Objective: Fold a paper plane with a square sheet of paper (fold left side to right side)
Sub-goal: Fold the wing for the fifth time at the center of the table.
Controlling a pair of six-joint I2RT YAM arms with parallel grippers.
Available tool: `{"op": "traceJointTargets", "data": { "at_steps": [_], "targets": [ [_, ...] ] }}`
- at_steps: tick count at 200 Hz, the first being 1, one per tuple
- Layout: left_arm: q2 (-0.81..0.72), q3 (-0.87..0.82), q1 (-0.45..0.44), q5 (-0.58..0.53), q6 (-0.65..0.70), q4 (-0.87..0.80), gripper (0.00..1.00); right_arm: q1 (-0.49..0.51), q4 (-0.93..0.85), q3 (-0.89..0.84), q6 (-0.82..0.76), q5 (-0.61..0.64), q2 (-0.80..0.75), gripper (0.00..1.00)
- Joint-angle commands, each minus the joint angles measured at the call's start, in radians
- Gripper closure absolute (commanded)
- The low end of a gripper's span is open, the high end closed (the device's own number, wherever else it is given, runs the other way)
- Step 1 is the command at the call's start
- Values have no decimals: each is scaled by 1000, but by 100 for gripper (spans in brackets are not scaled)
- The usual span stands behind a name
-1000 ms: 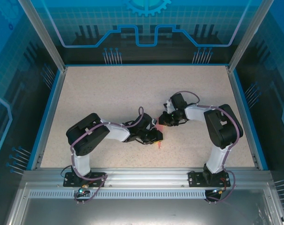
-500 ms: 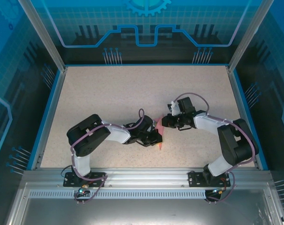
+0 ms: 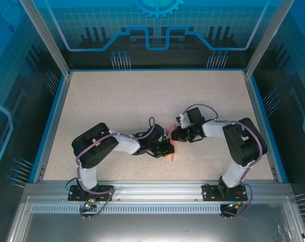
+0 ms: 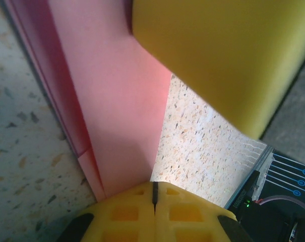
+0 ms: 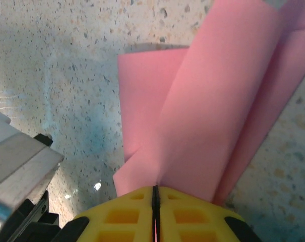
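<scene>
The square sheet of paper (image 3: 171, 154) is a folded, creased pink shape with a point toward the near edge, lying mid-table between both grippers. My left gripper (image 3: 167, 147) sits at its left side. In the left wrist view the gripper's (image 4: 155, 190) jaws are shut, and the edge of a raised pink flap (image 4: 117, 101) runs into their seam. My right gripper (image 3: 175, 135) is at the paper's far right. Seen from the right wrist, this gripper (image 5: 155, 194) is shut on a crease of the paper (image 5: 207, 116). One right finger (image 4: 218, 50) looms over the flap.
The speckled beige table top (image 3: 117, 101) stretches free behind and to both sides of the arms. A blue rim (image 3: 54, 121) borders it, with an aluminium rail (image 3: 152, 189) along the near edge. A grey metal block (image 5: 16, 151) shows at the left in the right wrist view.
My left jaws have closed at the paper's edge. The right arm's elbow swung out to the right and came back, its gripper staying at the paper.
</scene>
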Motion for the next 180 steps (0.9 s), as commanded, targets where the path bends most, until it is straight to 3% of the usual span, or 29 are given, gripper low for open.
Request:
{"op": "traceJointTargets", "data": {
  "at_steps": [1,90,180],
  "targets": [
    [42,-40,-18,-20,-14,-135,98,15,9,42,-32,2,32,90],
    [44,-42,-18,-18,-13,-143,99,8,-78,136,-95,120,103,91],
    [54,-36,-18,-17,-15,-145,100,-67,-130,285,-154,113,210,91]
  ]
}}
